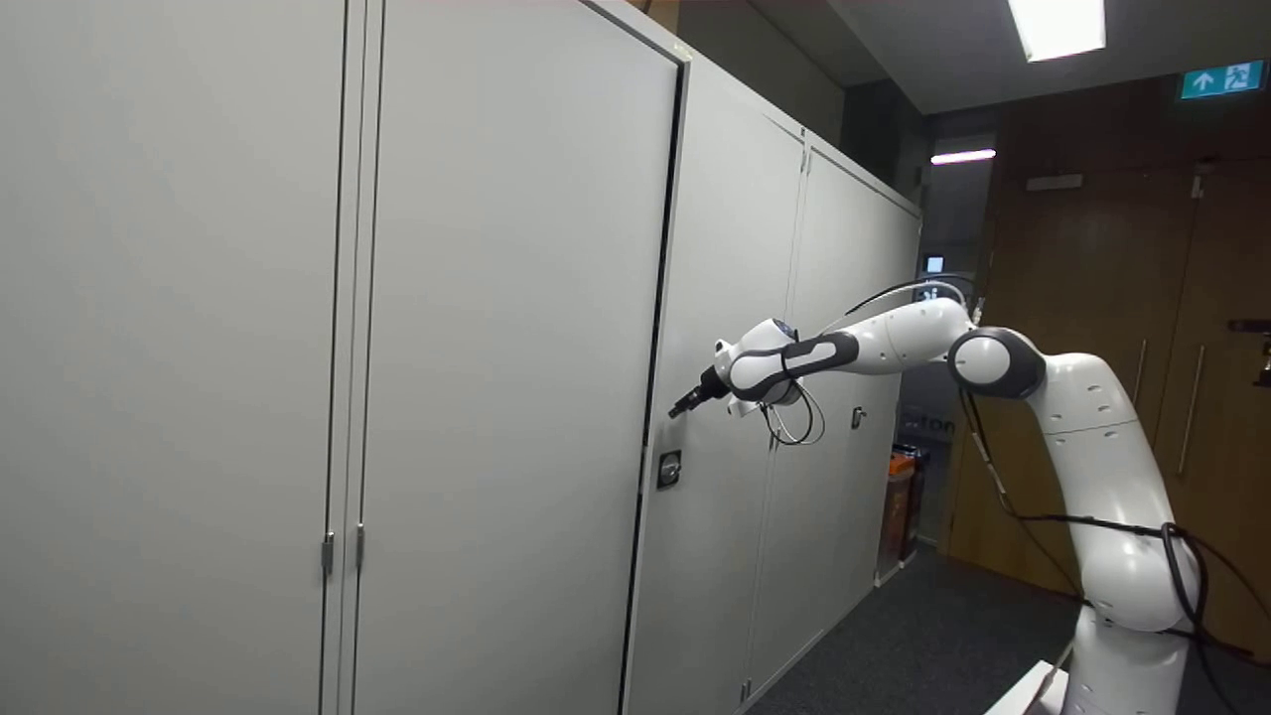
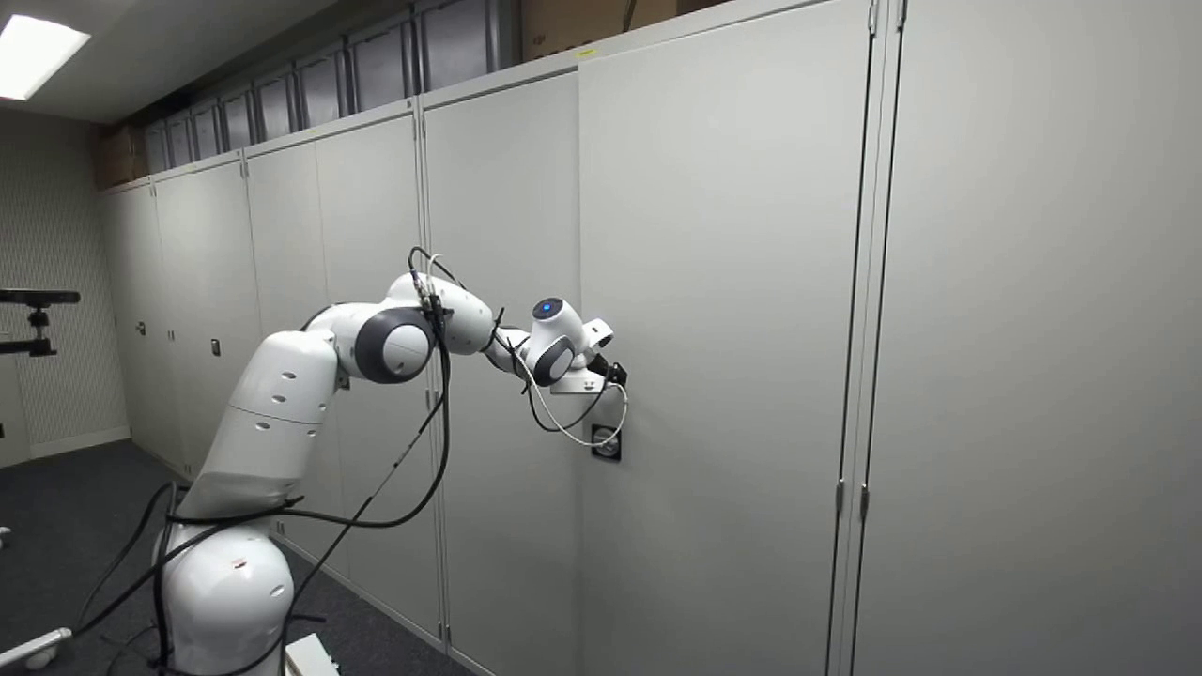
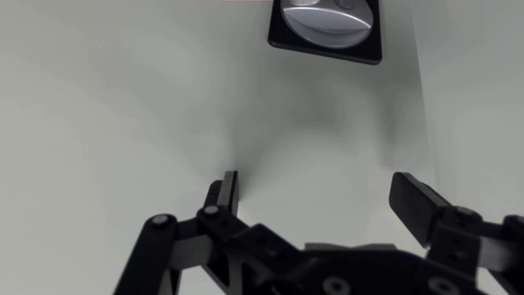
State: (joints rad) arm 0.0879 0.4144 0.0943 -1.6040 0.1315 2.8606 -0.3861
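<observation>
Gripper [image 3: 314,180] spread, tilted down, above door handle [image 1: 670,471] | arm [image 1: 988,359] bent

Opposed exterior views, wrist view near cabinet [image 3: 303,143]

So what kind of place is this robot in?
Probably an office or lab building, perhaps a storage area: a row of tall, pale grey cabinets lines one side, with wooden double doors and a green exit sign also in view.

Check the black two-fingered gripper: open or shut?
Open: in the wrist view, the gripper has its black fingers wide apart, the pale grey cabinet door showing between them.
</observation>
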